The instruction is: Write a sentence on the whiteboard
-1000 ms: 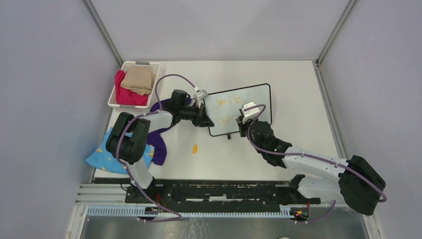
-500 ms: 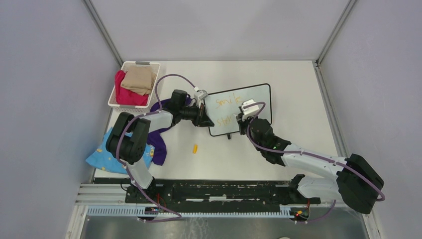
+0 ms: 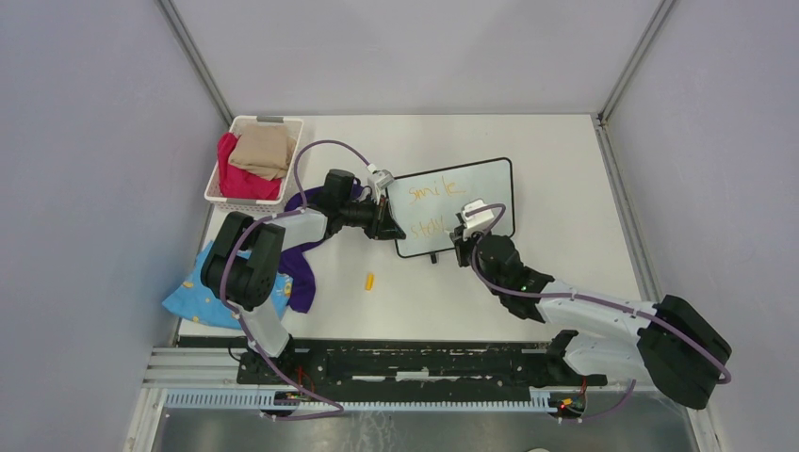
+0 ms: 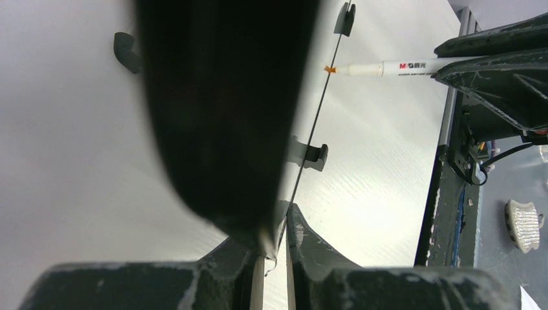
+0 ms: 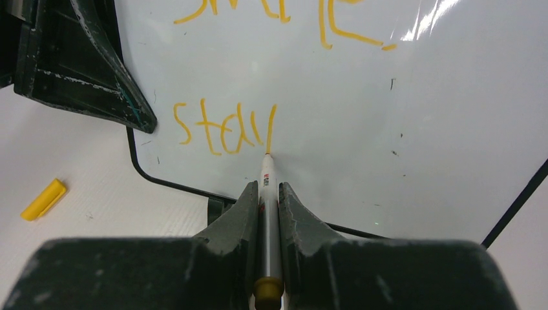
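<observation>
Item: whiteboard (image 3: pixel 485 184), mid-counter (image 3: pixel 565 169). Long axis runs left to right, with the right end skewed farther back. My left claw (image 3: pixel 384 224) is clamped on its left edge. My right claw (image 5: pixel 265 187) is clamped on the marker (image 5: pixel 269 219), which points away from me, tip touching the sentence (image 5: pixel 223 132) ("smile", "stay" legible). The board's right third is blank, and open counter lies beyond it.

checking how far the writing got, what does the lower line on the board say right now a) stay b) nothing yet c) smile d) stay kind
a: in the right wrist view the lower line of the sentence reads only "stay", and the marker held in the right gripper has its tip at the foot of the y.
</observation>
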{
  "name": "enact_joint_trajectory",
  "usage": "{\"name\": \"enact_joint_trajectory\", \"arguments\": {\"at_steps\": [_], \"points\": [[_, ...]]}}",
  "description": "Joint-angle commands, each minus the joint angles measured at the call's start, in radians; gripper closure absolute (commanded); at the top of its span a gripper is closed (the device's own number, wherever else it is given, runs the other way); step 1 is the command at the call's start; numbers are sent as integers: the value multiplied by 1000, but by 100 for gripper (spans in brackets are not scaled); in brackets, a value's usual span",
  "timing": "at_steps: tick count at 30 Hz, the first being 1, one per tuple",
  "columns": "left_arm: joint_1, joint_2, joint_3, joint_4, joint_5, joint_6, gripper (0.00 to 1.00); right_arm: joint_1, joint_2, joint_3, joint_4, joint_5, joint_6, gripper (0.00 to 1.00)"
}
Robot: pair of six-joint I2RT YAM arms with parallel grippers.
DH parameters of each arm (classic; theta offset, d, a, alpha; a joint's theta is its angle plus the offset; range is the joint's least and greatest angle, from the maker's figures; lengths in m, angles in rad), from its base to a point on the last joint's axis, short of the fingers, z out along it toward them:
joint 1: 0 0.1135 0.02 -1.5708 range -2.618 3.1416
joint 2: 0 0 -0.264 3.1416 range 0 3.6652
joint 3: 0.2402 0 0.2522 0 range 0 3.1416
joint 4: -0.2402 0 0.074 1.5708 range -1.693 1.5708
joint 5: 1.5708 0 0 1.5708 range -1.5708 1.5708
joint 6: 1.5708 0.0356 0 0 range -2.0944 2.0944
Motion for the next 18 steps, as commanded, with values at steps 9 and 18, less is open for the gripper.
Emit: {"name": "enact_joint_trajectory", "arguments": {"at_steps": [9,18], "points": [[-39,55,-15,-124,-118,100,98,10,24,-21,35,-63,37,100],[-43,57,-13,-144,-123,105,98,27,25,14,22,-61,34,100]]}}
